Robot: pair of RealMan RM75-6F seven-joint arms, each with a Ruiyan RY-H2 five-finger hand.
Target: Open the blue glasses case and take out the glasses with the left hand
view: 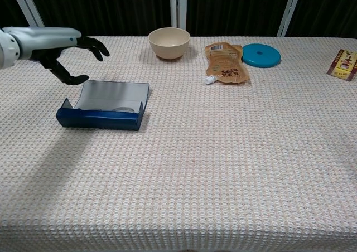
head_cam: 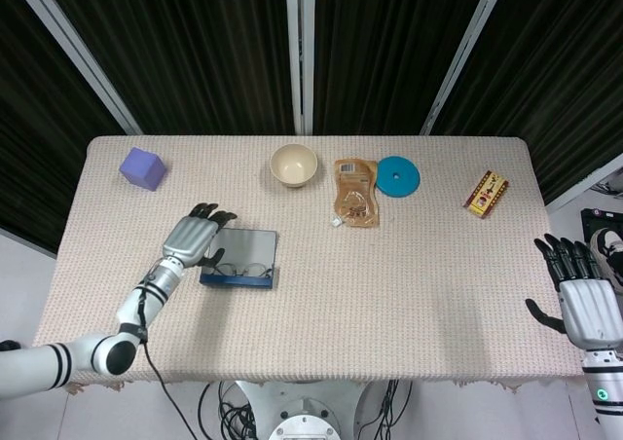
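- blue glasses case [head_cam: 239, 258] lay open on the counter [head_cam: 389, 265], glasses [head_cam: 241, 270] inside.
- left hand [head_cam: 191, 238] hovered beside it, fingers [view: 92, 44] spread, empty.
- next reach likely needed a gentle frame pinch.

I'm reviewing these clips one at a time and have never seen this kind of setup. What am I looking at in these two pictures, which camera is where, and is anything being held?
This is a two-armed robot at a table, each arm ending in a human-like hand. One picture looks down from the robot's head, the other looks forward from its chest.

The left hand hovers with fingers spread above the far left end of the blue glasses case, holding nothing. The case lies open, its lid tipped back, and the glasses lie inside. The right hand waits open off the table's right edge, seen only from the head camera.

Also on the cloth-covered table: a purple cube, a cream bowl, a brown spouted pouch, a round teal lid and a small red and yellow packet.
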